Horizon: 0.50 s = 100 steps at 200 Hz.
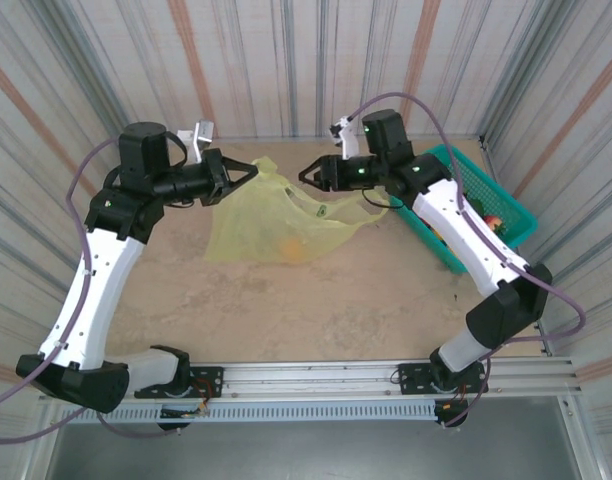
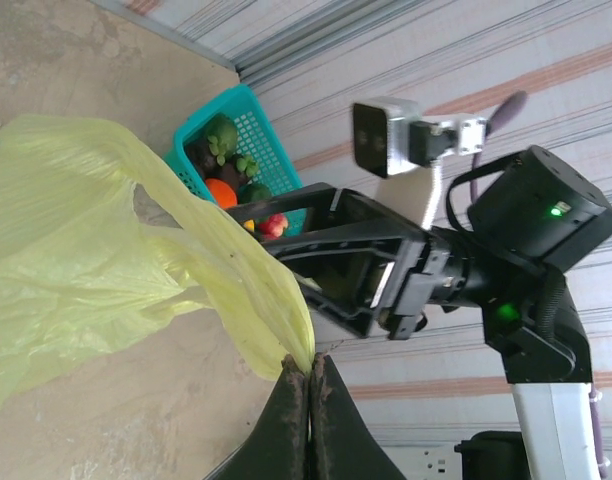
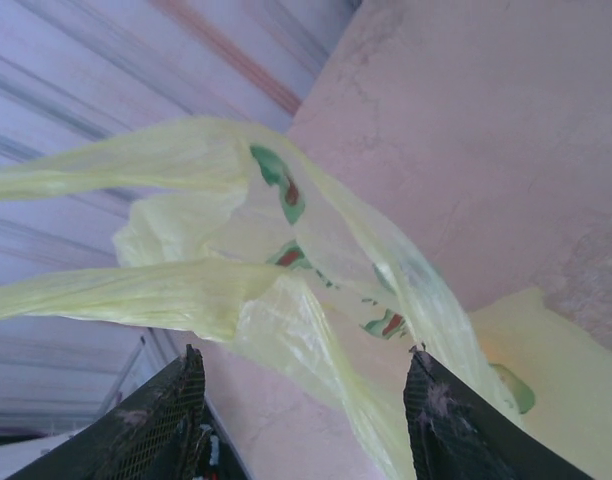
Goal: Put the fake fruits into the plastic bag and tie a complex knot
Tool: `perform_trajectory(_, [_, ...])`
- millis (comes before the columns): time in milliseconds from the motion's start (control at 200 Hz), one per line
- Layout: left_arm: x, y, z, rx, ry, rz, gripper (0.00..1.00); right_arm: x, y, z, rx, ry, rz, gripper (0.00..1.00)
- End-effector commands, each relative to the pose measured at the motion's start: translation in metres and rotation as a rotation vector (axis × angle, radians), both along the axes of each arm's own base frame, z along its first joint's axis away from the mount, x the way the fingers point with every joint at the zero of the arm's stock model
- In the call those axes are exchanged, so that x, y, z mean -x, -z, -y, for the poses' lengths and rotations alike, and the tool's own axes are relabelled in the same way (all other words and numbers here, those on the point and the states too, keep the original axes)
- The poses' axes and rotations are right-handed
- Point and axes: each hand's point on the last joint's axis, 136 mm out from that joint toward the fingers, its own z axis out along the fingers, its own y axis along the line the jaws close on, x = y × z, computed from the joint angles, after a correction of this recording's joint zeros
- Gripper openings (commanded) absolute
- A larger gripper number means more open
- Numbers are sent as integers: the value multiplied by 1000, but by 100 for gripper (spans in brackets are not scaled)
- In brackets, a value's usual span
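Currently the plastic bag [image 1: 271, 222] hangs over the tabletop [image 1: 336, 300], its 11 o'clock rim pinched by the left gripper [image 2: 308, 385], fingers pressed together. The right gripper [image 3: 301, 365], fingers spread, hovers at its 1 o'clock handle. Closing there may miss the slack film.

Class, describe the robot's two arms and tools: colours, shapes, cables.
The left arm and right arm have white links and black joint housings. The left tool and right tool are black, two tapering fingers each. Mauve cables loop off both; green lights glow on the right arm.
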Motion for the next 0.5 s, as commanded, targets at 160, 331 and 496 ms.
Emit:
perform_trajectory(160, [-5, -22, 1, 36, -10, 37, 0, -41, -38, 117, -73, 457, -30, 62])
perform_trajectory(331, [-8, -26, 0, 48, -21, 22, 0, -59, 72, 228, 208, 845, -261, 66])
perform_trajectory(496, [-9, -23, 0, 51, -29, -11, 0, -50, 148, 288, 488, 1003, -424, 69])
